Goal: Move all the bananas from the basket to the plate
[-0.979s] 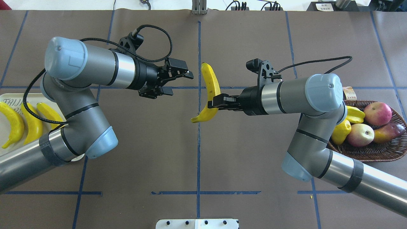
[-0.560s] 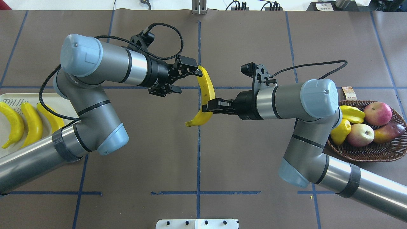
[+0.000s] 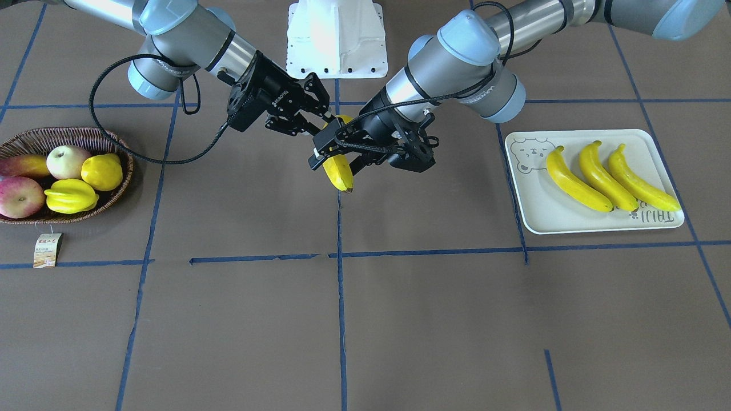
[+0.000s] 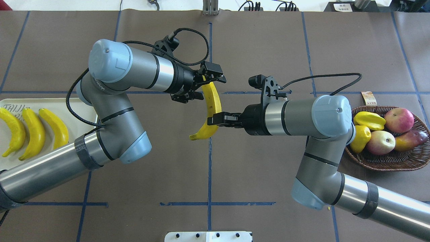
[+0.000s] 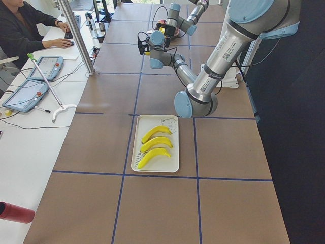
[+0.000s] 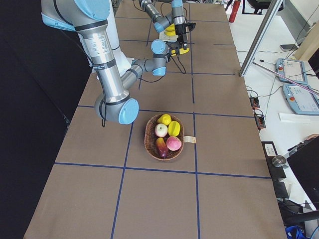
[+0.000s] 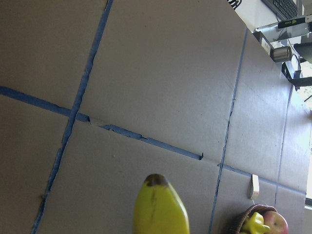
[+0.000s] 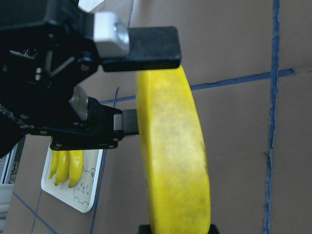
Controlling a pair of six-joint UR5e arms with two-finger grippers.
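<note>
At left, the plate holds three bananas side by side. The left gripper, jaws spread, straddles the far end of a fourth banana held over mid-table. The right gripper is clamped on its lower half. The basket sits far right.

Overhead view. Three bananas, bright yellow, lie side by side on the cream plate at the table's 9 o'clock edge. The fourth banana is aloft over table centre, running 12 to 7 o'clock, clamped below mid-length by the right gripper. The brown wicker basket sits at 3 o'clock.
</note>
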